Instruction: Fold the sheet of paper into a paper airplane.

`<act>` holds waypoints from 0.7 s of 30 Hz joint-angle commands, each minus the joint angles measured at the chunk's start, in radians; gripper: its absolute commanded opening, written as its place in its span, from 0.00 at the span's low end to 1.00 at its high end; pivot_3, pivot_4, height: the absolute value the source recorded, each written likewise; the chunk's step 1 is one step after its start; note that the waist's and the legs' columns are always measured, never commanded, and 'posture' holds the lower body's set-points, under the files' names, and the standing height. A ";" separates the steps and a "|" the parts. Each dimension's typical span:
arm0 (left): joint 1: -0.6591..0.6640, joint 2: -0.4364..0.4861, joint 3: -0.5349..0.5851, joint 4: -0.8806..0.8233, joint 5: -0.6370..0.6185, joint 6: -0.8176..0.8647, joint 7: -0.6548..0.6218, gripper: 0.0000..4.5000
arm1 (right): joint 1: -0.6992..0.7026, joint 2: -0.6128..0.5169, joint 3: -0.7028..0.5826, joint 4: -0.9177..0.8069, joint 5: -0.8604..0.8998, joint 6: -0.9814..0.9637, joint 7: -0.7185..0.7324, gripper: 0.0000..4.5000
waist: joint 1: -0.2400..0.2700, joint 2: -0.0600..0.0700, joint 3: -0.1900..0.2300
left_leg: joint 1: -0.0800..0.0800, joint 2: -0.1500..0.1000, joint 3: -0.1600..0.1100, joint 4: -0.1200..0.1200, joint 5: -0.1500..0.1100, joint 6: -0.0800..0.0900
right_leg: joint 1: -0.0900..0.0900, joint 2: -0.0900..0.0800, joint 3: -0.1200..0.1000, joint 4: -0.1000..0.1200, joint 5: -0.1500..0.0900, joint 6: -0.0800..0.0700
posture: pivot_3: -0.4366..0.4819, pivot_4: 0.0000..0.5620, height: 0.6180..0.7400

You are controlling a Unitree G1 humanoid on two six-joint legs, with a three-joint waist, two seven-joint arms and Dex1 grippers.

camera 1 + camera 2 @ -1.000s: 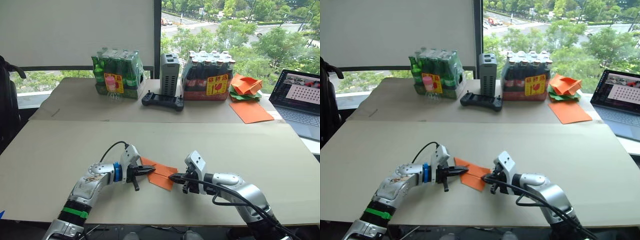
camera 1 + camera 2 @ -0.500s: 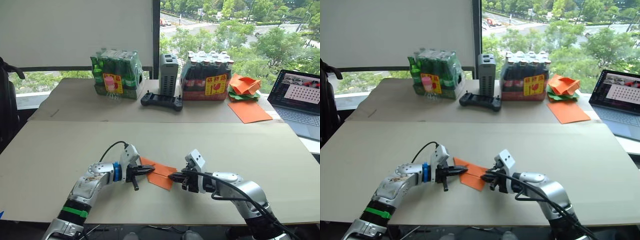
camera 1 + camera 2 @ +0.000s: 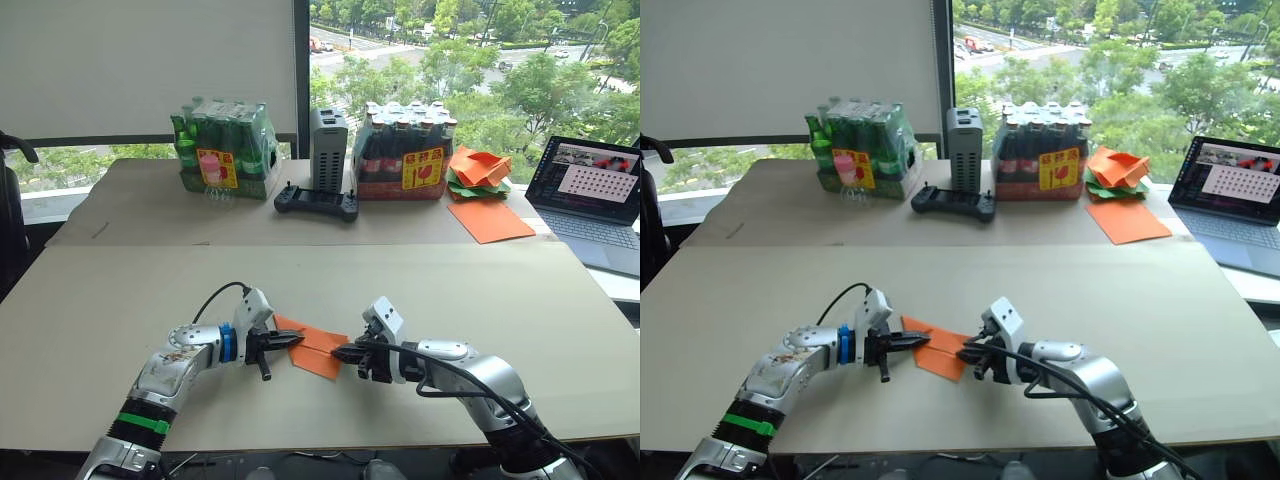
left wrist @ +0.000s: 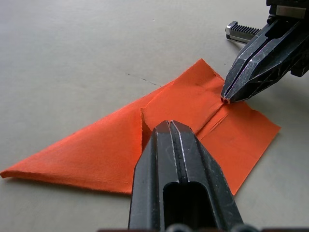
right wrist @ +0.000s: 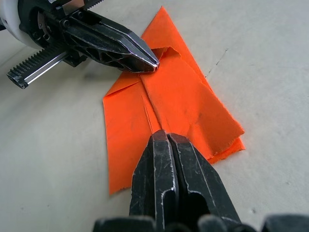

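The sheet of paper (image 3: 318, 352) lies flat on the near table, an orange wedge folded to a point with crease lines down its middle. My left gripper (image 3: 298, 341) is shut, and its tip rests on the paper's left part near a folded flap (image 5: 161, 52). My right gripper (image 3: 336, 352) is also shut, its tip touching the central crease (image 4: 218, 112) from the right. The two tips face each other a short gap apart. In the wrist views both pairs of fingers (image 4: 170, 145) (image 5: 166, 159) are pressed together above the paper (image 5: 183, 96).
On the far table stand a pack of green bottles (image 3: 222, 150), a grey box (image 3: 328, 148), a black controller (image 3: 316, 203) and a pack of dark bottles (image 3: 405, 160). A heap of orange and green paper (image 3: 478, 170), a smooth orange sheet (image 3: 490, 220) and a laptop (image 3: 590, 200) are at the far right.
The whole picture has shifted slightly with the camera. My right wrist has settled a little lower and flatter; both gripper tips stay on the paper, which has not moved.
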 commanded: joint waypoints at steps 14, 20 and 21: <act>0.013 0.039 0.057 0.051 0.017 -0.001 0.029 0.00 | 0.035 -0.034 0.027 0.069 -0.043 0.016 -0.018 0.00 | 0.001 -0.001 -0.001 | 0.000 0.000 0.000 0.000 0.000 0.000 | 0.000 0.000 0.000 0.000 0.000 0.000 | 0.48 0.27 1.00; 0.006 0.025 0.079 0.051 0.003 0.009 0.055 0.00 | 0.019 0.019 -0.106 -0.018 0.142 0.015 0.070 0.00 | 0.004 -0.001 0.000 | -0.001 0.000 0.000 0.000 0.000 0.000 | 0.000 0.000 0.000 -0.001 0.000 0.000 | 0.48 0.27 1.00; 0.005 0.023 0.082 0.052 0.001 0.009 0.058 0.00 | 0.014 0.028 -0.127 -0.028 0.171 0.024 0.076 0.00 | 0.004 -0.001 0.001 | -0.001 0.000 0.000 0.000 0.000 0.000 | -0.001 0.000 0.000 -0.001 0.000 0.000 | 0.48 0.27 1.00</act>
